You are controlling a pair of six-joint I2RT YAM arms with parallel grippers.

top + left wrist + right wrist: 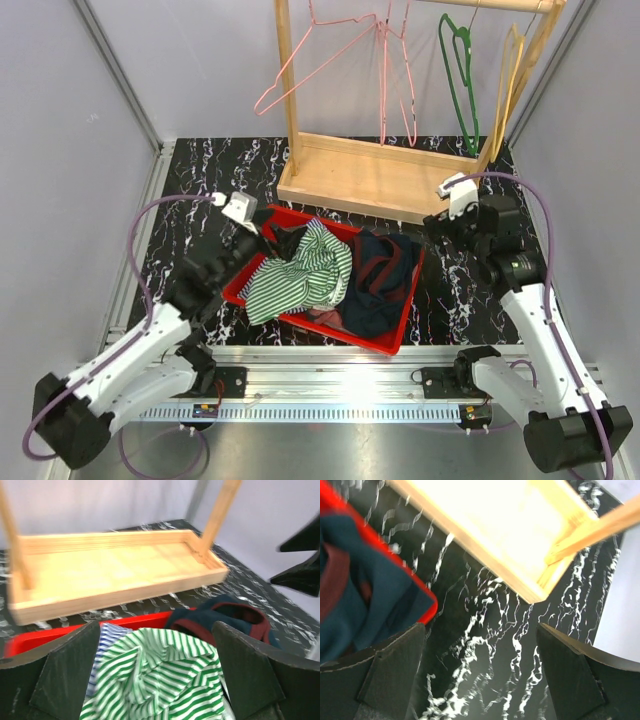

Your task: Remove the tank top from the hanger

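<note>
Tank top [300, 275], green-and-white striped, lies crumpled in the left half of the red bin [385, 340]. No hanger shows in it, so I judge it already free.

The black marbled table [200, 190] carries everything. At its far side stands the wooden rack [370, 180]. From its rail hang two pink hangers [320, 60], a green hanger [462, 80] and a yellow hanger [508, 80], all bare. The bin sits just in front of the rack's base, between the two arms. A navy garment [385, 270] with maroon trim fills its right half, touching the striped one.

The left arm [150, 345] reaches in over the bin's left rim. The left jaws stand wide open, gripping nothing, just above the far-left end of the tank top. In the left wrist view the striped cloth lies directly below and between them. The right arm [535, 300] holds off beyond the bin's right corner. The right jaws are also wide open and empty, over bare table.

The heap's long axis runs diagonally, from far-right down to near-left. The left arm is much the nearer. The right is well apart, with the navy garment between it and the tank top. I judge the left arm need only lift straight up and clear, taking care that no fold snags on the jaws.
</note>
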